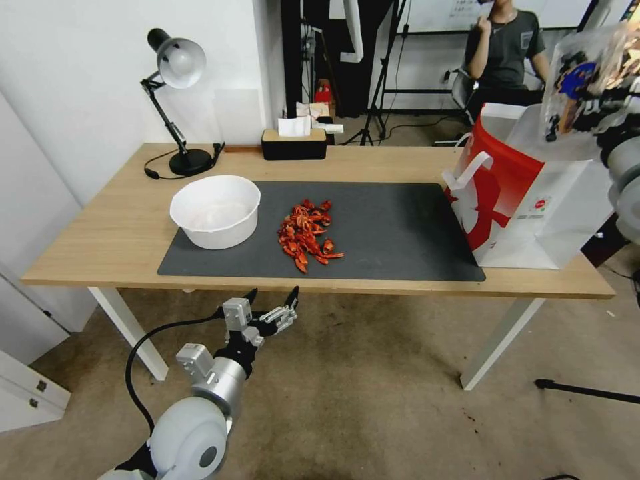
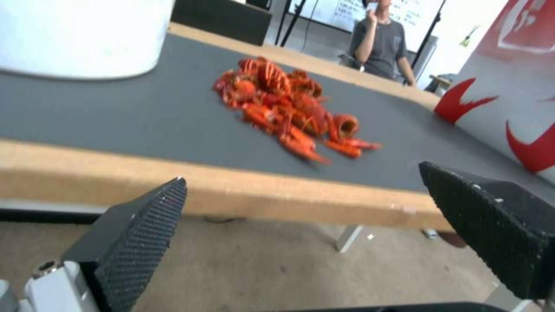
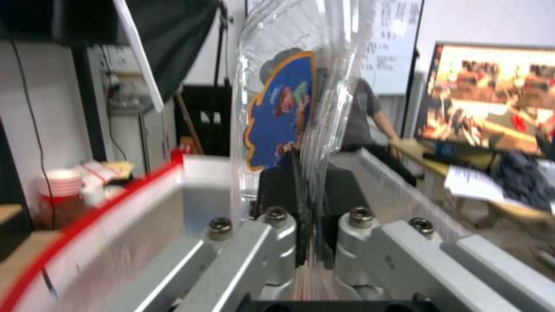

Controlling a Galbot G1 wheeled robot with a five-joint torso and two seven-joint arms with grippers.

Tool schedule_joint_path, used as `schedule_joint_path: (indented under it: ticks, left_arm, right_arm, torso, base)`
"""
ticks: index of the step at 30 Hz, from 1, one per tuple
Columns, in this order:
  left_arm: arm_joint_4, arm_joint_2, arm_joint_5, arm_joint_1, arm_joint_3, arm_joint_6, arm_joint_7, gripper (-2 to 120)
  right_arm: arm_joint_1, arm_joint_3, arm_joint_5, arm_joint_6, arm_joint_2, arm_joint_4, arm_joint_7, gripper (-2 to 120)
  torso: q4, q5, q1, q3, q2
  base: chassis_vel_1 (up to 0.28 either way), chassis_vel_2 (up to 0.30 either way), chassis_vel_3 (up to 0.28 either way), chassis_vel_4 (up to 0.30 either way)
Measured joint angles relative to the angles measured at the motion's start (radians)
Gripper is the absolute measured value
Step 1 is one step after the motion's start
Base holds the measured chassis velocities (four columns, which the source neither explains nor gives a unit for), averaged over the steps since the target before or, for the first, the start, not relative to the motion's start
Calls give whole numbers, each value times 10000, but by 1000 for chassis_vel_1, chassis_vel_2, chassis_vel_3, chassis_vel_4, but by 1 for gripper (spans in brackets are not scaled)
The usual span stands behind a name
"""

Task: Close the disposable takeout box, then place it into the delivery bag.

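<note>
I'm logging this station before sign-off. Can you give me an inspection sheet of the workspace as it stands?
Surface: wooden table with grey mat.
Job's things: takeout box held above the open delivery bag.
Clutter: white bowl; red crayfish pile.
Grippers: right hand shut on the box; left hand open, below the table's front edge.
Cables: lamp cord on table; black hose on left arm.
Surroundings: desk lamp, tissue box.
</note>
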Motion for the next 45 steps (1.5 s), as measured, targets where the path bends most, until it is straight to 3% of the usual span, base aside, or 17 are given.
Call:
schedule_joint_path:
  ticks: [5,7,15,20,24,29,32,33,37,39,40,41,43,45]
  left_arm:
    - [43,-26,131,229,-46,-118,6,100]
    - [44,8,129,250,-65,-146,12,100]
    - [-14,161,66,57,-86,-133,0,100]
    - [-153,296,27,-37,-211,-109,-27,100]
    - [-253,323,33,-27,-338,-96,-37,100]
    - [-248,266,142,97,-508,-104,-46,100]
    - [-65,186,751,245,-704,-312,-99,100]
    - [107,121,1455,319,-816,-560,-174,100]
    - [323,0,2432,360,-928,-907,-407,100]
    - [604,-162,3261,369,-1049,-1429,-670,100]
    - [604,-162,3261,369,-1049,-1429,-670,100]
    - [802,-261,3620,380,-1132,-1801,-774,100]
    - [942,-336,3835,417,-1204,-2088,-877,100]
    - [1116,-476,4176,539,-1331,-2404,-1106,100]
  right_arm:
    - [-225,114,436,-72,8,174,288,18]
    - [-273,146,791,-163,8,257,517,30]
    - [-453,254,1148,-235,45,458,775,54]
    - [-565,423,1908,-42,129,908,781,76]
    - [-662,591,2194,368,66,1465,387,91]
    - [-1127,970,2147,896,-14,2411,-285,100]
    - [-2149,1642,1050,1596,69,3085,-1012,100]
    - [-2781,1944,179,2183,221,3277,-1482,100]
    - [-4045,2374,-682,3088,635,3712,-2066,100]
    - [-5719,2777,-1685,4117,1337,4206,-2535,100]
    - [-5719,2777,-1685,4117,1337,4206,-2535,100]
    - [-6649,2789,-2556,4822,1909,4317,-2705,100]
    - [-7295,2742,-3258,5334,2319,4310,-2797,100]
    - [-8500,2667,-4596,6470,3264,3931,-3334,100]
  torso:
    - [-1,-2,-1,-1,0]
    - [0,-2,-1,0,1]
    - [-2,-2,0,0,0]
    - [-1,1,0,0,0]
    - [-1,-1,0,0,0]
    - [0,-4,-1,-1,1]
    - [1,-6,-2,-1,1]
    - [-4,-3,-2,-1,1]
    - [2,2,-2,-1,0]
    - [-2,-6,-2,-2,1]
    - [-2,-6,-2,-2,1]
    - [-2,-1,-2,-2,1]
    - [-1,0,-3,-2,1]
    - [-3,1,-2,-2,1]
  base:
    - [0,0,0,0]
    - [0,0,0,0]
    - [0,0,0,0]
    - [0,0,0,0]
    - [0,0,0,0]
    - [0,0,0,0]
    - [0,0,0,0]
    - [0,0,0,0]
    - [0,0,0,0]
    - [0,0,0,0]
    - [0,0,0,0]
    - [0,0,0,0]
    - [0,0,0,0]
    - [0,0,0,0]
